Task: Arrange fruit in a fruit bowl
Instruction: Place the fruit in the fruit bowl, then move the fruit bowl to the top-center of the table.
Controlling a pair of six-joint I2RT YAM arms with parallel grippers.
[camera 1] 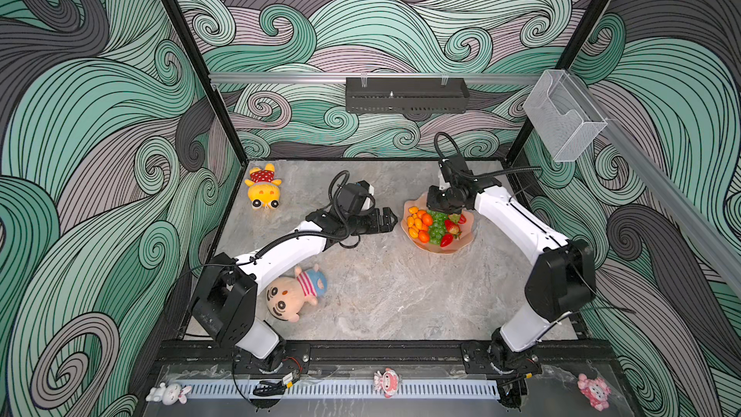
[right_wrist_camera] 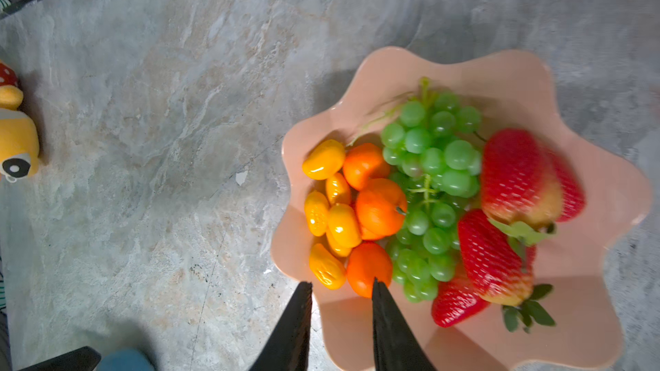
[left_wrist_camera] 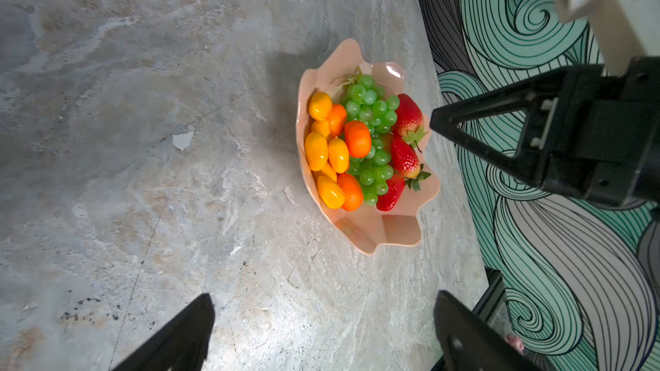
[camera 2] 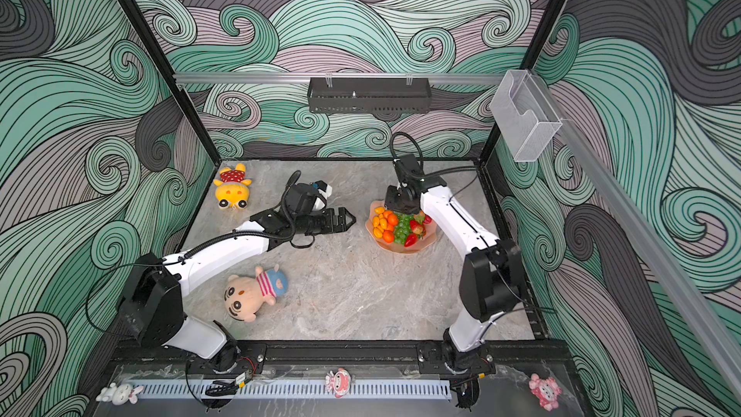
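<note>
Left arm point(camera 1: 288, 252): based on the front edge at 7 o'clock, elbow high, forearm running toward 2 o'clock; wrist tilted down, aimed at 3 o'clock.
Left gripper point(camera 1: 391, 219): jaws spread wide with nothing between them; tips just short of the bowl's 9 o'clock rim, not touching.
Right arm point(camera 1: 517, 222): based on the front edge at 5 o'clock, elbow high, forearm running toward 10 o'clock; wrist bent down over the bowl.
Right gripper point(right_wrist_camera: 341, 283): tips aimed down with a narrow gap between them, holding nothing; it hangs above the fruit.
Fruit bowl point(camera 1: 445, 249): peach-pink with a wavy rim, upright on the grey stone table point(camera 1: 381, 306), about 2 o'clock from the table's middle; its 6 o'clock part is bare.
Grape bunch point(left_wrist_camera: 371, 126): one, green, down the bowl's middle; long axis 12 to 6 o'clock, stem end at 12.
Kumquats point(left_wrist_camera: 316, 149): six, yellow-orange, packed along the 9 o'clock side; most lie lengthwise 12 to 6.
Tangerines point(left_wrist_camera: 357, 139): three, round, in a 12-to-6 row between kumquats and grapes.
Strawberries point(left_wrist_camera: 403, 157): three seen plainly along the 3 o'clock side; the blurred right wrist view may show a fourth behind them. Two lie with tips toward 12 and leafy tops toward 5; the one at the 6 o'clock end points its tip to 7.
Plush dolls: two on the table, well apart from the bowl; a yellow one point(camera 1: 262, 192) at 11 o'clock, a striped-shirt one point(camera 1: 296, 294) at 7 o'clock, near the left arm.
</note>
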